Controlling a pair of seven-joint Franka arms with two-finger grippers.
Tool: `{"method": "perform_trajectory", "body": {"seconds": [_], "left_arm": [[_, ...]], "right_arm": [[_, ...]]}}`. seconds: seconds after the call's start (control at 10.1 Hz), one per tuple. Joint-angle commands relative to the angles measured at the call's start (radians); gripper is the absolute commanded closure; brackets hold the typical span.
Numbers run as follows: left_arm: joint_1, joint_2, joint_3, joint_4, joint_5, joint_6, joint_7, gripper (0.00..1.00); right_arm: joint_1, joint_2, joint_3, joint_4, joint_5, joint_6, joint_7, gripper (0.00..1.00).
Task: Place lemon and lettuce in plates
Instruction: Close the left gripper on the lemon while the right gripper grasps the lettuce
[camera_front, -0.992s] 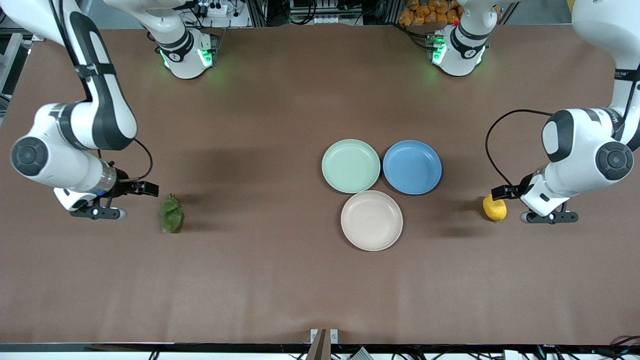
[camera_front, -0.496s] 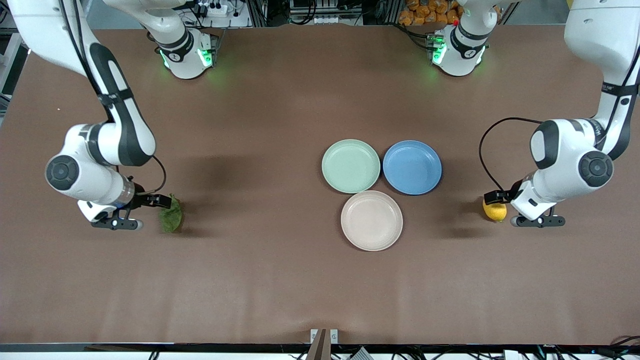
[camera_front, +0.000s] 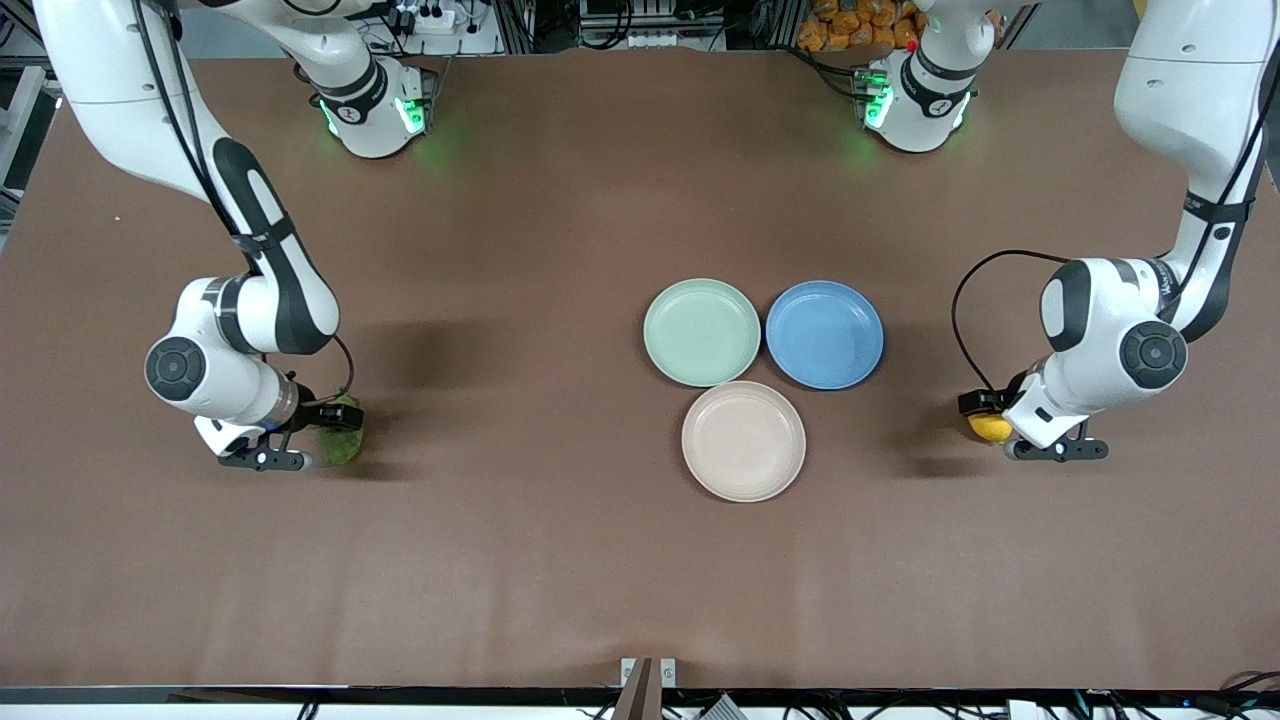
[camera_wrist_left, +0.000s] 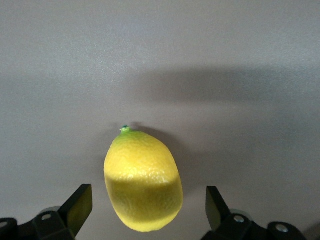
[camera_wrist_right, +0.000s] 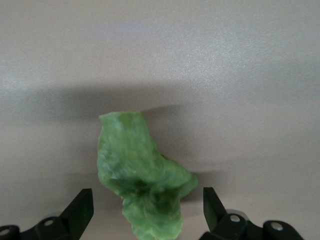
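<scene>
Both arms are at the pick-up step. The left tool hangs low over the lemon at mid-right of the front frame, its fingers spread wide, one on each side of the fruit and clear of it. The right tool does likewise around the lettuce at mid-left, fingers released and flanking the leaf.

To grasp well, each tool should probably sink until the fingers span the widest part, then clench gently: the lemon is rounded and may squirt out, while the ruffled lettuce will likely crush.

The mint plate and beige plate sit at frame centre, touching or nearly so, with a blue plate beside them. Bare bench separates both items from the plates, so carry paths look open; only the raised rims need clearing.
</scene>
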Motion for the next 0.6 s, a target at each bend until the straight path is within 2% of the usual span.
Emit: {"method": "perform_trajectory", "body": {"seconds": [0.0, 0.1, 0.3, 0.4, 0.5], "left_arm": [[0.004, 0.032, -0.002, 0.015, 0.031, 0.024, -0.033, 0.00], [0.005, 0.038, -0.002, 0.016, 0.031, 0.024, -0.033, 0.00], [0.005, 0.058, -0.002, 0.019, 0.031, 0.033, -0.031, 0.00], [0.010, 0.062, -0.002, 0.032, 0.031, 0.042, -0.019, 0.32], [0.025, 0.067, -0.002, 0.033, 0.033, 0.042, -0.004, 0.99]], "right_arm": [[-0.004, 0.024, 0.002, 0.014, 0.004, 0.020, -0.012, 0.34], [-0.004, 0.030, 0.002, 0.017, 0.004, 0.023, -0.012, 0.45], [-0.009, 0.044, 0.002, 0.020, 0.002, 0.041, -0.013, 0.56], [-0.009, 0.045, 0.002, 0.020, 0.002, 0.041, -0.012, 0.67], [-0.009, 0.045, 0.002, 0.020, 0.002, 0.040, -0.012, 0.82]]}}
